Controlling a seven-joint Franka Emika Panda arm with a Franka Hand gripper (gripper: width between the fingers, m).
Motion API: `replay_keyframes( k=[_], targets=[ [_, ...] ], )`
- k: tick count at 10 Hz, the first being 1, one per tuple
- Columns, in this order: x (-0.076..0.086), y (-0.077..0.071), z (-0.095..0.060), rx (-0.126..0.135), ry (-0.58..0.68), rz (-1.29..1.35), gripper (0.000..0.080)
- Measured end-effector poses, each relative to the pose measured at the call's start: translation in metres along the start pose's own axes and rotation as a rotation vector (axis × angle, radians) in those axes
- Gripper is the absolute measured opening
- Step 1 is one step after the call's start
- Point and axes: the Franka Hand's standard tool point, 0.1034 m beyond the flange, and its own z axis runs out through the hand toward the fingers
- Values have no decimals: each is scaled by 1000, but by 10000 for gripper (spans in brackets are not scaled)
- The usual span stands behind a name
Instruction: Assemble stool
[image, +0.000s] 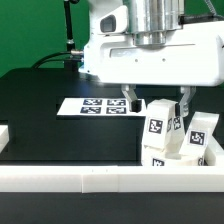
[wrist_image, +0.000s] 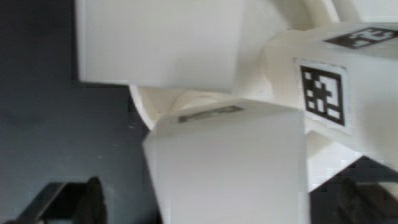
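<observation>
Small white block legs with black-and-white tags stand clustered against the front rail at the exterior view's right. One leg (image: 158, 128) is between my fingers, and another leg (image: 201, 133) stands just to its right. My gripper (image: 157, 101) hangs low over the first leg, open, with a finger on each side of it. In the wrist view this leg (wrist_image: 222, 150) fills the space between my dark fingers (wrist_image: 75, 203), with a gap showing beside it. A tagged leg (wrist_image: 329, 85) stands next to it. I can make out the round seat disc under the legs.
The marker board (image: 98, 105) lies flat on the black table behind the legs. A long white border rail (image: 100, 180) runs along the front, with a rail end (image: 4, 135) at the exterior view's left. A broad white part (wrist_image: 169, 40) lies beyond the legs in the wrist view.
</observation>
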Motion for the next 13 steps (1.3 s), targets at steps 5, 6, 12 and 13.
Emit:
replay_keyframes(
  k=[5, 6, 12, 13],
  targets=[
    [-1, 0, 1, -1, -2, 32, 337],
    [-1, 0, 1, 1, -3, 87, 337],
    [-10, -17, 3, 111, 19, 1053, 337],
    [-9, -18, 3, 136, 36, 1191, 337]
  ],
)
